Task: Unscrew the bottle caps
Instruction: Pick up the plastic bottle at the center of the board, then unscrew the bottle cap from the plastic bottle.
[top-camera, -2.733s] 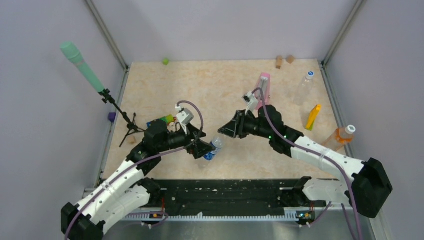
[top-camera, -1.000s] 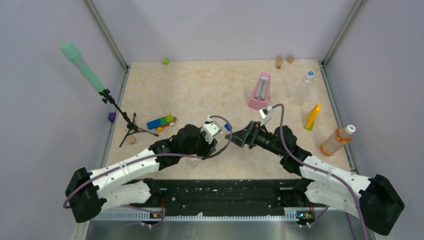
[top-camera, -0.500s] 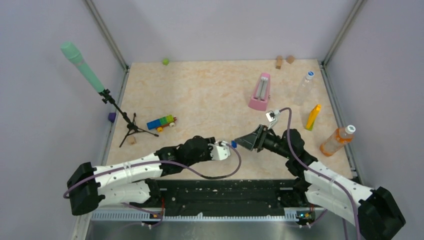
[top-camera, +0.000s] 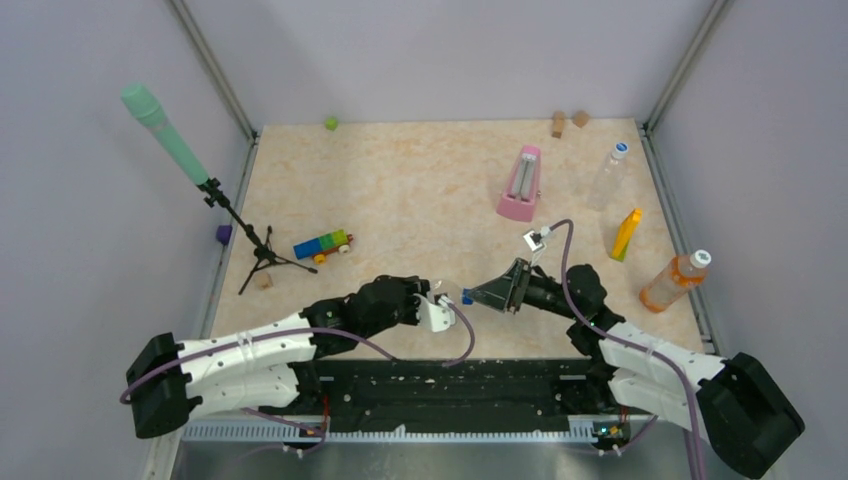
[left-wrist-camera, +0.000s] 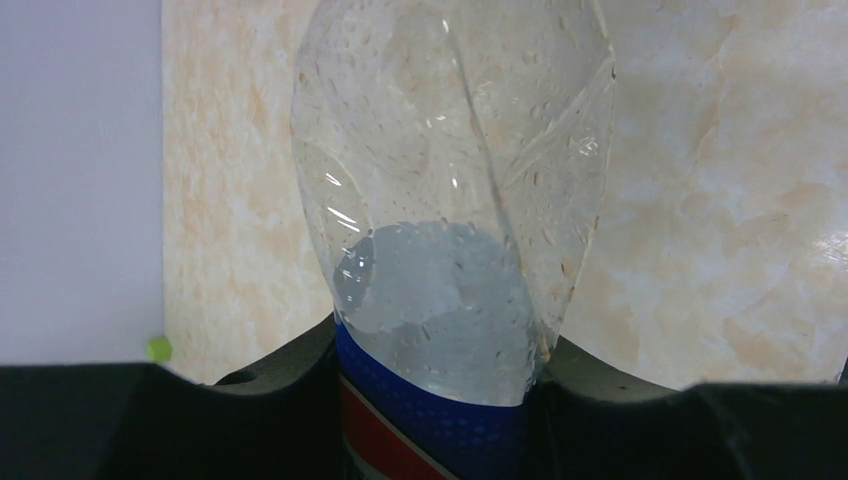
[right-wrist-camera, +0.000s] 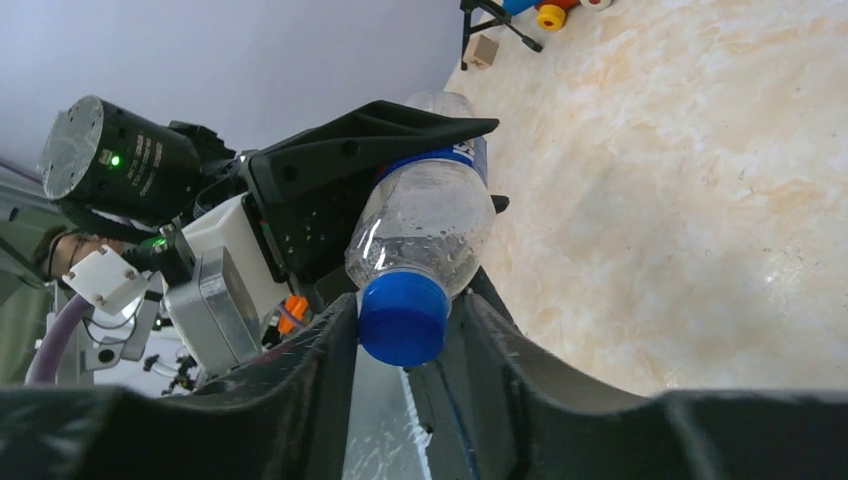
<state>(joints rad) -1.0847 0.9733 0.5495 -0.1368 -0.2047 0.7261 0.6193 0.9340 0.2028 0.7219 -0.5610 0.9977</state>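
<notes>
Right gripper (right-wrist-camera: 410, 305) has slid left since half a second ago, fingers now narrow around the blue cap (right-wrist-camera: 403, 318), sliver of gap one side. Left gripper (left-wrist-camera: 435, 360) clamps the labelled bottle (right-wrist-camera: 425, 215), bottom centre of the top view, mostly hidden there.

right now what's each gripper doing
Left gripper: closed on the clear bottle.
Right gripper: set around the blue cap; whether it is gripping the cap cannot be told.
</notes>
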